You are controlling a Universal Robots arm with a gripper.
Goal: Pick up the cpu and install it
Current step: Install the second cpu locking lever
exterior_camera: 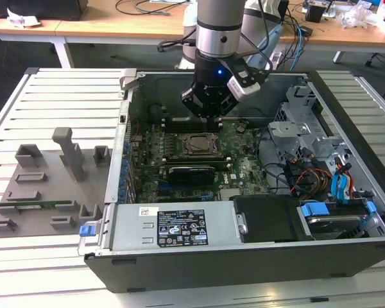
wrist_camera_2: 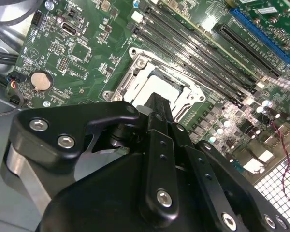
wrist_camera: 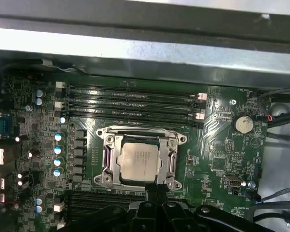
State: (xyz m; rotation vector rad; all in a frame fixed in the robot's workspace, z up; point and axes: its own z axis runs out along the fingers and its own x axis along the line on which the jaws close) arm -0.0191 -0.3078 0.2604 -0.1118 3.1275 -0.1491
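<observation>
The cpu [wrist_camera: 139,161], a small square chip with a pale metal top, lies flat inside the metal socket frame [wrist_camera: 108,159] on the green motherboard; it also shows as the cpu [wrist_camera_2: 160,85] in the second wrist view. My gripper [wrist_camera: 152,187] hangs just above the socket's edge, its black fingers pressed together with nothing between them. In the exterior view the gripper [exterior_camera: 208,117] hovers inside the open computer case [exterior_camera: 244,269], slightly behind the socket frame [exterior_camera: 197,146].
Memory slots [wrist_camera: 130,102] run beside the socket. A long black expansion card [exterior_camera: 191,172] lies in front of it. Drive cages and cables [exterior_camera: 308,167] fill the case at the exterior view's right. A grey fixture plate [exterior_camera: 45,186] sits on the slatted table at the left.
</observation>
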